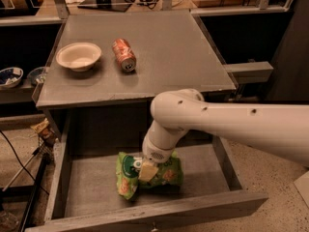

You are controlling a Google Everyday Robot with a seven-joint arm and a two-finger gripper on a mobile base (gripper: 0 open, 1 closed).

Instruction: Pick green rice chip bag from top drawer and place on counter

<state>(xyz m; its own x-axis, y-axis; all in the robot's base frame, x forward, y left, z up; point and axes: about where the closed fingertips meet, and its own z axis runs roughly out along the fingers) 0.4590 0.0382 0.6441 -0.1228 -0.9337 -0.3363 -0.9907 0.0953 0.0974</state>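
The green rice chip bag [166, 175] lies crumpled in the middle of the open top drawer [169, 214], below the counter [169, 47]. My gripper [145, 169] reaches down from the white arm into the drawer and is shut on the bag's middle. One pale finger [147, 171] shows pressed on the pouch; the other is hidden behind the wrist. The bag's left end, with the dark green circle, sticks out to the left of the gripper.
An orange soda can [124, 55] lies on its side on the counter next to a white bowl [78, 56]. A narrow grey side shelf [248, 70] juts out at the right. Blue bowls [9, 76] sit on a low shelf at the left.
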